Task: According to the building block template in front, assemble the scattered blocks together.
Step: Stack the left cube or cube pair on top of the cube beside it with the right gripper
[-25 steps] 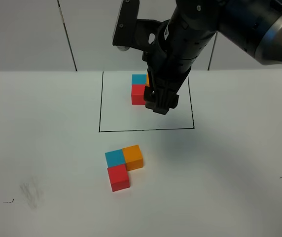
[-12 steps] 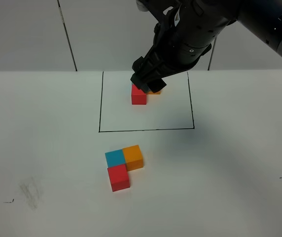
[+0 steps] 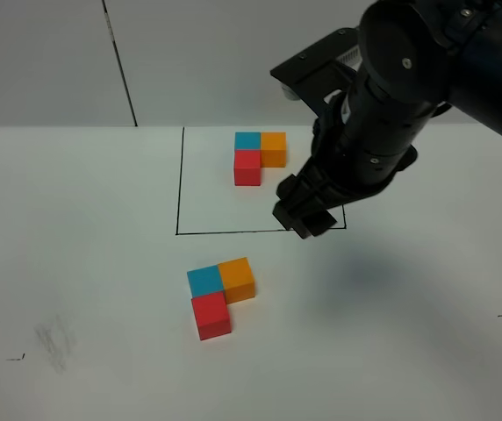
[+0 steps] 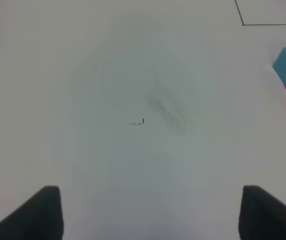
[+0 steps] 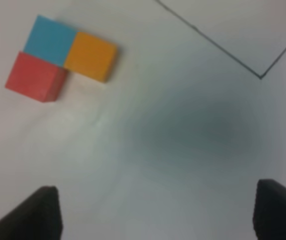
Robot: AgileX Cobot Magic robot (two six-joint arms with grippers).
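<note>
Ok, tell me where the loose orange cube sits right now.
In the exterior high view the orange cube sits left of centre on the white table, outside and below the black-line rectangle, touching the blue cube on its left, with the red cube diagonally below.

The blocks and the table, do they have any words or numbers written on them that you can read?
None: no words, numbers or brand names show anywhere.
The framed blocks and the loose blocks have plain faces with no print.
The table carries only a thin black rectangle, a few tiny black corner ticks that are not letters, and a grey smudge.
</note>
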